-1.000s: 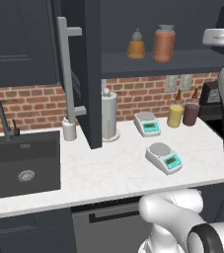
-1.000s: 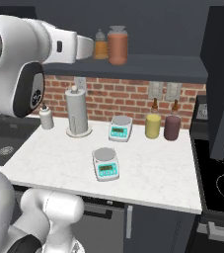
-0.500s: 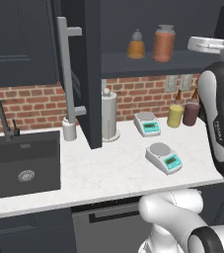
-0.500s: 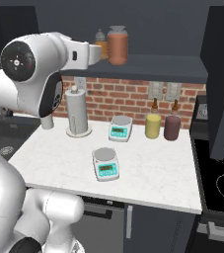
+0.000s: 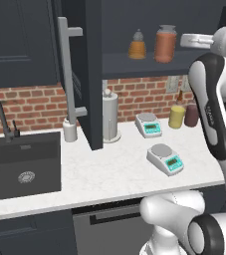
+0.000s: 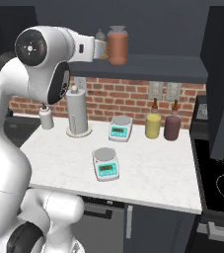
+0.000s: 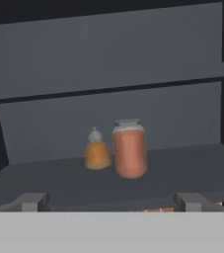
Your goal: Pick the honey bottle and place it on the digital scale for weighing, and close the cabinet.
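Note:
The honey bottle (image 5: pixel 165 44) (image 6: pixel 117 45) (image 7: pixel 130 148), a small orange beehive bottle, stands upright on the shelf of the open cabinet (image 5: pixel 92 74). A larger reddish-brown jar with a grey lid stands just to its right. My gripper (image 5: pixel 184 41) (image 6: pixel 101 49) (image 7: pixel 112 202) is at shelf height, a short way in front of both and pointing between them. It is open, with its fingertips (image 7: pixel 32 201) wide apart and nothing between them. The digital scale (image 5: pixel 165 158) (image 6: pixel 105 163) sits low on the counter with its plate bare.
A boxier white scale (image 5: pixel 149 124) stands by the brick wall, next to a yellow bottle (image 5: pixel 176 116) and a dark red one (image 5: pixel 191 115). A paper towel roll (image 5: pixel 110 117) and a small white bottle (image 5: pixel 70 131) stand left of them. The sink (image 5: pixel 20 167) lies far left and the stove (image 6: pixel 222 185) far right.
The arm has swung the hand in toward the cabinet shelf, bringing the open gripper close in front of the honey bottle. Nothing on the shelf or counter has moved.

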